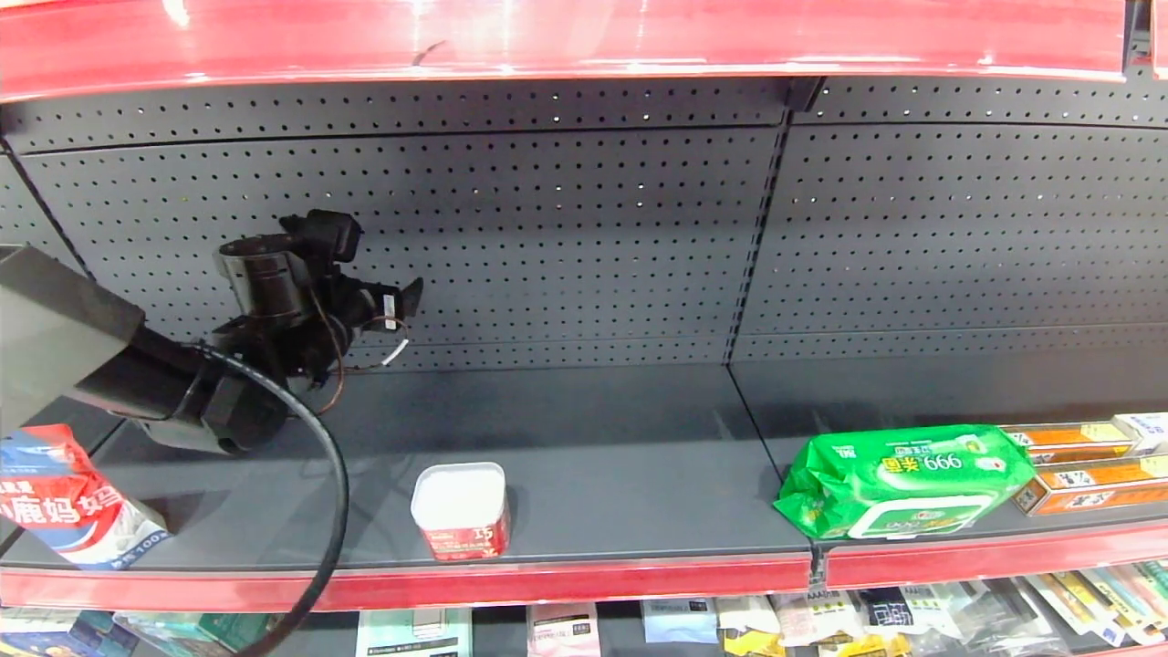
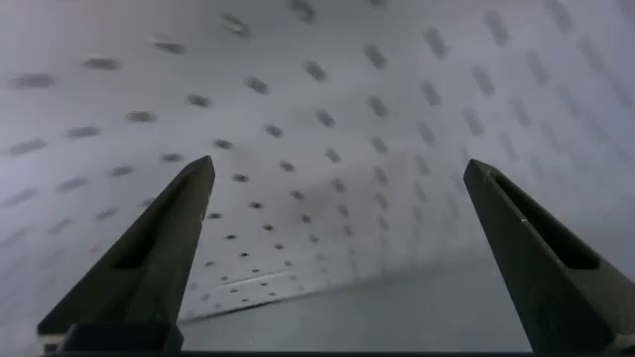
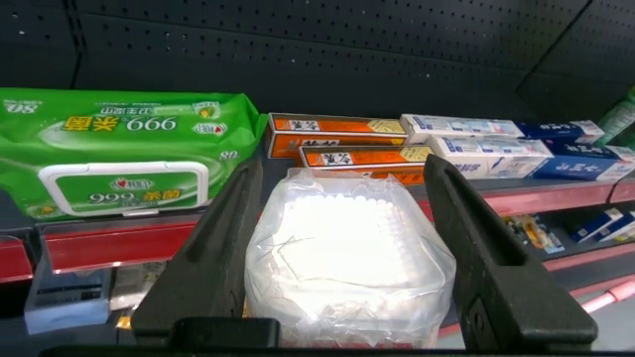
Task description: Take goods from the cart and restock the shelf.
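My right gripper (image 3: pixel 342 169) clamps a clear plastic-wrapped white pack (image 3: pixel 347 258) between its fingers, near the green wipes packet (image 3: pixel 119 149); my left gripper (image 2: pixel 339 162) gapes wide, empty.

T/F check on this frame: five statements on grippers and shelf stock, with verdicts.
1. The left gripper is open and holds nothing. True.
2. The right gripper is empty. False: a clear plastic pack of white items sits between its fingers.
3. The green wipes pack lies on the shelf. True.
4. The white-lidded tub lies tipped on its side. False: it stands upright near the shelf's front edge.
5. The orange boxes lie on the robot's left of the green wipes pack. False: they lie on its right.
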